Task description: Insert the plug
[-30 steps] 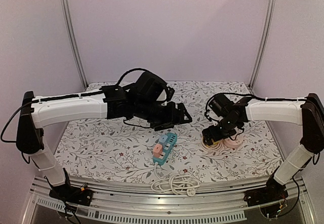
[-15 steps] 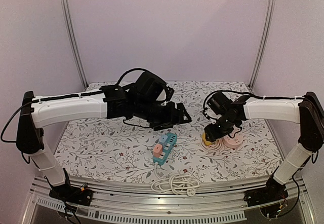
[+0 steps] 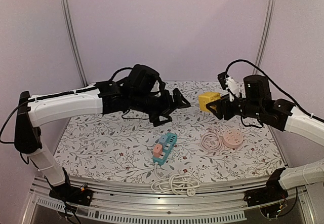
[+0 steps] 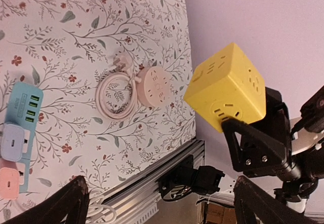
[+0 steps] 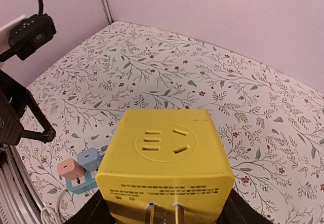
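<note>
My right gripper (image 3: 216, 107) is shut on a yellow cube plug adaptor (image 3: 208, 101) and holds it in the air above the back right of the table. In the right wrist view the cube (image 5: 164, 153) fills the lower middle of the frame between my fingers, its two metal pins pointing toward the camera. The cube also shows in the left wrist view (image 4: 228, 84). A teal power strip (image 3: 166, 147) lies at the table's middle front, with a pink and a blue adaptor plugged in. My left gripper (image 3: 177, 104) is open and empty, raised behind the strip.
A pink round socket (image 3: 233, 139) with a coiled pink-white cord (image 3: 209, 142) lies on the right of the table below my right arm. A white cable bundle (image 3: 175, 183) lies at the front edge. Metal posts stand at the back corners.
My right gripper has risen from the table beside the pink socket with the yellow cube in it. My left gripper has lifted and turned slightly.
</note>
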Motion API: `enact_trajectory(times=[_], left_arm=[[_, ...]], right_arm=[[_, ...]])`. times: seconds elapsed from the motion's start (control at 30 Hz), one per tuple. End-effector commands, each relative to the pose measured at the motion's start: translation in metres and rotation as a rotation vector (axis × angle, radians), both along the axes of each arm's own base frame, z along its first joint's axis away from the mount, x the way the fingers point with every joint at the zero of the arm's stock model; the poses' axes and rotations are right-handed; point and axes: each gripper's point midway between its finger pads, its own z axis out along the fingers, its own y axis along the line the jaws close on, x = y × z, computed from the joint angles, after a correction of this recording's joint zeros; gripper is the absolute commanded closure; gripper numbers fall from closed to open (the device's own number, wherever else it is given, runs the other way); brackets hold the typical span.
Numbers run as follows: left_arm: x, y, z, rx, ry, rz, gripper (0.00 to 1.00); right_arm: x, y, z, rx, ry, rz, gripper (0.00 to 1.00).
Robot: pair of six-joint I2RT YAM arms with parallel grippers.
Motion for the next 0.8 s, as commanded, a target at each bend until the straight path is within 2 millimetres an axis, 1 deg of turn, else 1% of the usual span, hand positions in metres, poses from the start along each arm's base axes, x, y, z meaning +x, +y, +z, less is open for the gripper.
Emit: enact_trajectory(times=[0.0,0.03,0.13,0.17,0.37,0.53,0.67,0.77], left_arm=[[0.012,-0.008,0.067,-0.278,0.005,0.040,0.01],[0.014,-0.009,0.077,-0.321,0.000,0.035,0.01],[0.017,-0.016,0.110,-0.453,-0.030,0.002,0.01],[0.017,-0.018,0.117,-0.487,-0.027,-0.015,0.01],[0.023,-0.022,0.135,-0.600,0.016,-0.054,0.00],[0.017,-0.033,0.153,-0.667,0.029,-0.142,0.01],[0.010,-0.039,0.155,-0.668,0.050,-0.199,0.04],[0.005,-0.043,0.151,-0.650,0.075,-0.240,0.08]], right_arm=[[-0.015,0.016,0.066,0.222,-0.271,0.135,0.65],[-0.020,0.016,0.073,0.244,-0.296,0.158,0.65],[-0.028,0.021,0.084,0.274,-0.331,0.214,0.66],[-0.031,0.023,0.089,0.286,-0.344,0.229,0.66],[-0.049,0.032,0.109,0.336,-0.433,0.348,0.66],[-0.063,0.038,0.119,0.359,-0.487,0.434,0.66],[-0.071,0.040,0.126,0.386,-0.520,0.479,0.66],[-0.077,0.041,0.130,0.401,-0.548,0.508,0.66]])
